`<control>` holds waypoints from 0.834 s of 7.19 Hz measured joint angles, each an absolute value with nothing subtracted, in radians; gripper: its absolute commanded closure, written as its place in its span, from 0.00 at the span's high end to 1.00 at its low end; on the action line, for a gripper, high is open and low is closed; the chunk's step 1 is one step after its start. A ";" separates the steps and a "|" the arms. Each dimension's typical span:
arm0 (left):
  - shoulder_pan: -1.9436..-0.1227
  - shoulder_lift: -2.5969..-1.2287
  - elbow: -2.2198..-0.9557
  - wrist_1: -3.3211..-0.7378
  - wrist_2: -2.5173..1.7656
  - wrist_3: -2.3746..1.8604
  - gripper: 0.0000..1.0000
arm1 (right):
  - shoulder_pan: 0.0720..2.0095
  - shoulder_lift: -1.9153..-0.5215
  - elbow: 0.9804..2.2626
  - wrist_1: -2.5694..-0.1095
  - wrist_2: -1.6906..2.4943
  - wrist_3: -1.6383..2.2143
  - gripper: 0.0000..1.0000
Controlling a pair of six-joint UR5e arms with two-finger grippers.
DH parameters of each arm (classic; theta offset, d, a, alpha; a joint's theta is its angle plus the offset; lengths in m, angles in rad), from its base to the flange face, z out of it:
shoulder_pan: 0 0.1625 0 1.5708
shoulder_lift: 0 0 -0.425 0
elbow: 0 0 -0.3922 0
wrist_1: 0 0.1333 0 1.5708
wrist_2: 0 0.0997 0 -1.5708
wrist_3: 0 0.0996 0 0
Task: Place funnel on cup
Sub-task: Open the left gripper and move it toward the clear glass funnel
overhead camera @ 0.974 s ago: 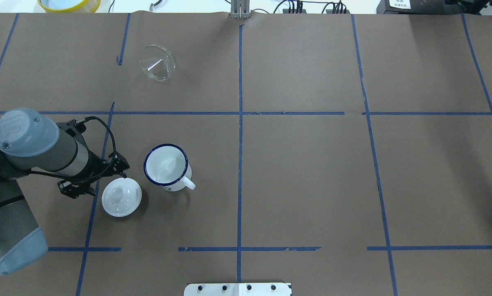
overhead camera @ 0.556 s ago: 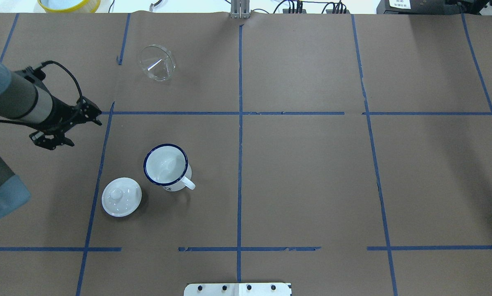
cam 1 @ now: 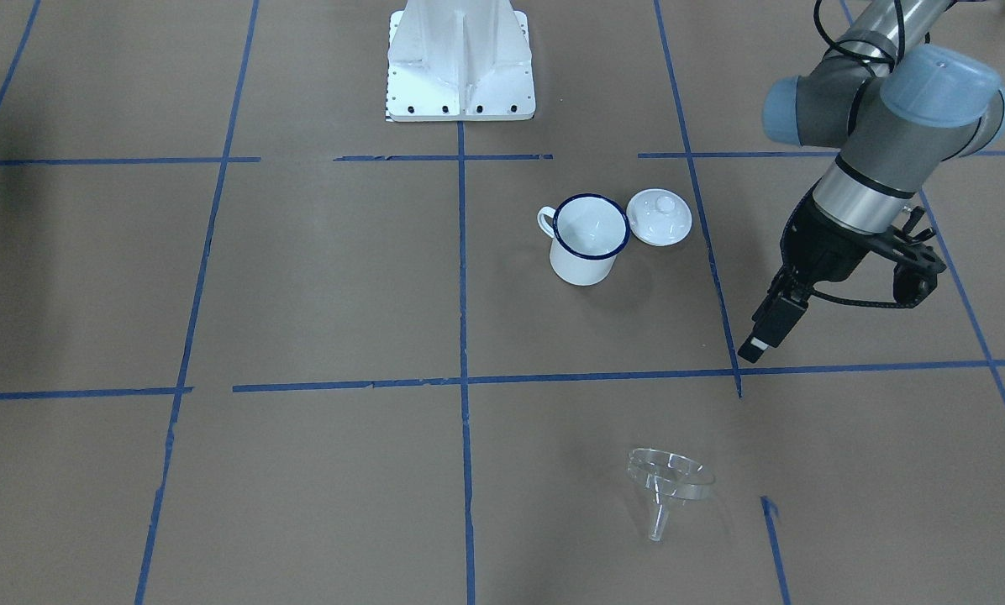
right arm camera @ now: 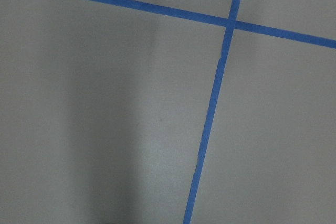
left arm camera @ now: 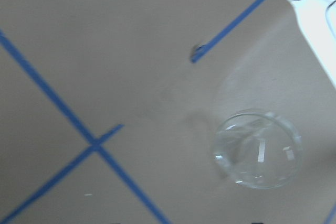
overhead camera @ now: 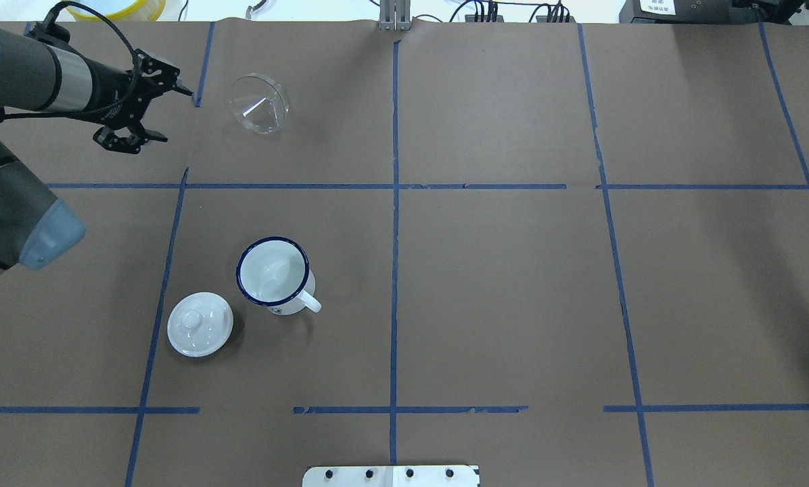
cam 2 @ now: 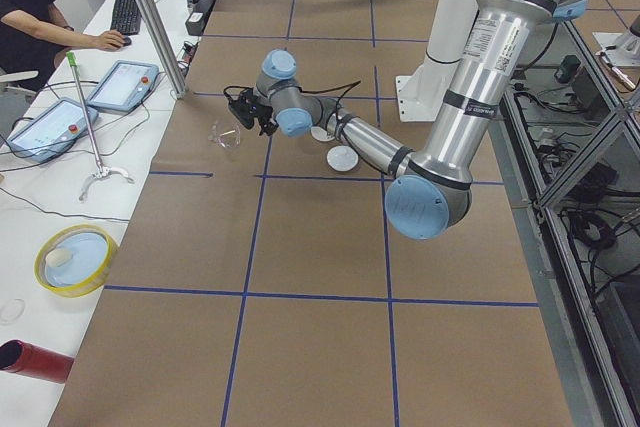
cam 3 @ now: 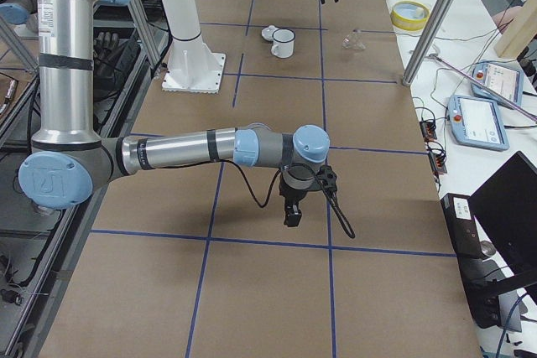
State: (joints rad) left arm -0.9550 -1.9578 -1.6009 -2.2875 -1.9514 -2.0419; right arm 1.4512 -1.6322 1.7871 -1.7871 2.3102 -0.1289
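The clear funnel [overhead camera: 258, 103] lies tipped on its side at the far left of the table; it also shows in the front view [cam 1: 669, 479] and the left wrist view [left arm camera: 257, 150]. The white cup [overhead camera: 272, 274] with a dark blue rim stands upright and empty nearer the robot [cam 1: 586, 239]. My left gripper [overhead camera: 187, 89] hangs above the table just left of the funnel, apart from it, empty, its fingers seemingly apart [cam 1: 753, 351]. My right gripper [cam 3: 292, 220] shows in the exterior right view and at the very top edge of the left view, low over bare table; I cannot tell if it is open.
A round white lid [overhead camera: 200, 323] with a knob lies just left of the cup [cam 1: 659, 217]. The robot's white base plate [cam 1: 460, 67] is at the near edge. Blue tape lines grid the brown table cover. A yellow bowl [overhead camera: 113, 7] sits beyond the far edge.
My left arm has swung from beside the white lid away from the robot, to just left of the funnel. Lid, cup and funnel have not moved.
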 measured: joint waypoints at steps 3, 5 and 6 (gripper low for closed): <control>-0.908 -2.085 -1.355 -2.525 -1.677 -2.312 0.87 | 1.451 -1.632 1.787 -1.787 2.310 -0.129 1.00; -0.872 -2.124 -1.296 -2.544 -1.598 -2.387 0.87 | 1.451 -1.632 1.787 -1.787 2.310 -0.130 1.00; -0.862 -2.144 -1.266 -2.554 -1.588 -2.403 0.87 | 1.451 -1.632 1.787 -1.787 2.310 -0.129 1.00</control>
State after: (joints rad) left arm -0.8623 -2.1436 -1.2661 -2.5537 -1.5884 -2.4035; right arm 1.4512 -1.6322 1.7871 -1.7871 2.3102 -0.1292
